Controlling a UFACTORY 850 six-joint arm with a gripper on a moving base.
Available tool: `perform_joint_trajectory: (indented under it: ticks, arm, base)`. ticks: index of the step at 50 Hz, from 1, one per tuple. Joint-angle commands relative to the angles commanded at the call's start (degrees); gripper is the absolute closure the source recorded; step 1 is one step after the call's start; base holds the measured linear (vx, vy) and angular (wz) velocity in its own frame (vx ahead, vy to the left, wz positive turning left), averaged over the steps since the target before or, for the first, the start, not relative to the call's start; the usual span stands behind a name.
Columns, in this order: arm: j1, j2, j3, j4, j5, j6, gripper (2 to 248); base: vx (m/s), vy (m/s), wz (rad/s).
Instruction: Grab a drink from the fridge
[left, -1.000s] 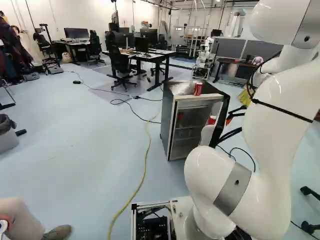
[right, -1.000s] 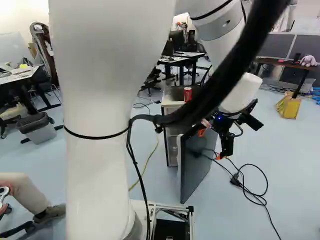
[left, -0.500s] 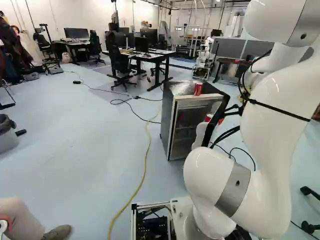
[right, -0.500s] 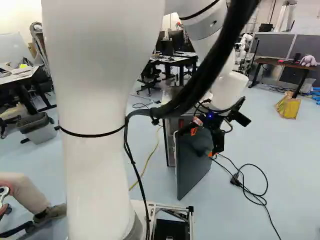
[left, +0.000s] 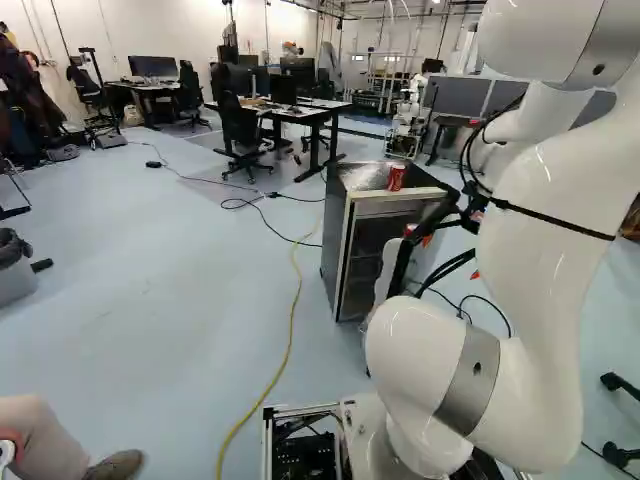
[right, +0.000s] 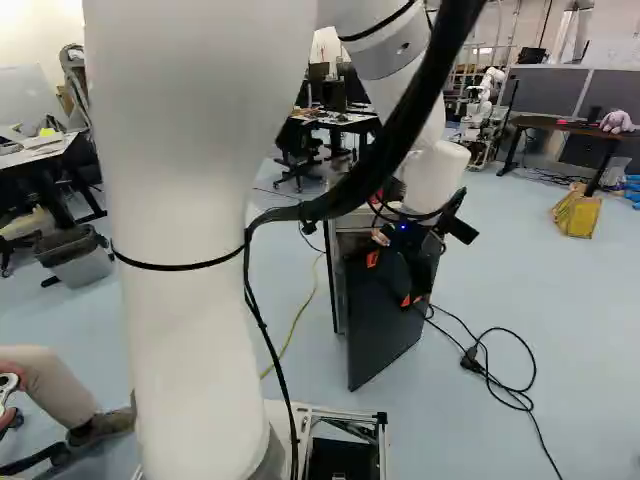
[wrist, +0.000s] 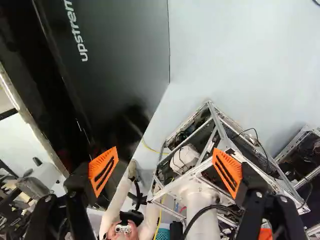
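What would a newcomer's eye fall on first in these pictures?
First, the big white arm at the right of the left base view. Then the fridge beyond it, its dark door open, a red can on top. In the wrist view, the orange pads stand apart.

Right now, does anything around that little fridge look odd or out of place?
A black cable lies in loose loops on the floor near the open door of the fridge, a possible trip hazard. A red can sits on top, perhaps misplaced.
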Motion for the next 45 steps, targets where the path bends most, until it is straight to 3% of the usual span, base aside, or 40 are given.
perform_joint_trajectory:
  ticks: [45]
  arm:
    - [7.24, -1.82, -2.6, 0.0, 0.0, 0.0, 3]
  base:
    - [0.0, 0.0, 0.0]
